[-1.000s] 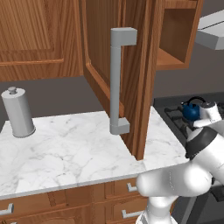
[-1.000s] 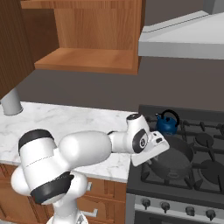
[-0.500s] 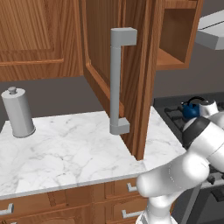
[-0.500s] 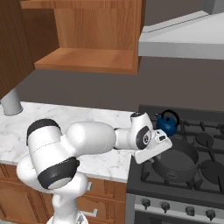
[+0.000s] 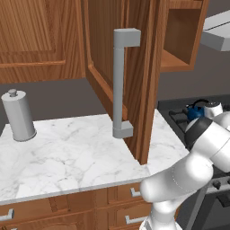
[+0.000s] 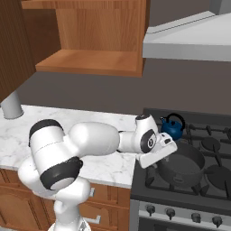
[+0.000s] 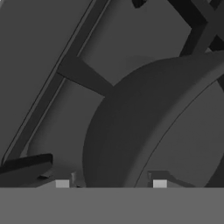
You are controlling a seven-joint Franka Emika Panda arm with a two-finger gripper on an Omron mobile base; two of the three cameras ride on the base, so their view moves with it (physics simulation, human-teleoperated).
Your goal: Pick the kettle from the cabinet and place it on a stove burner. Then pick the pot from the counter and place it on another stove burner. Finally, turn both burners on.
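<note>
Seeing the pot (image 6: 181, 163) sitting on the front-left burner of the stove (image 6: 198, 198), kettle (image 6: 172, 128) on the back-left burner just behind it, both near the stove's left edge beside the table (image 6: 90, 131). My hand (image 7: 110, 183) is at the pot's left rim, fingers (image 7: 62, 184) spread either side of the wall and not pinching it. Cabinet (image 5: 130, 85) door hangs open over the table, grey canister (image 5: 19, 115) at the table's back-left corner.

Cabinet (image 5: 134, 67) door open; kettle (image 5: 196, 112) on stove; canister (image 5: 19, 115) on counter (image 5: 67, 157).
</note>
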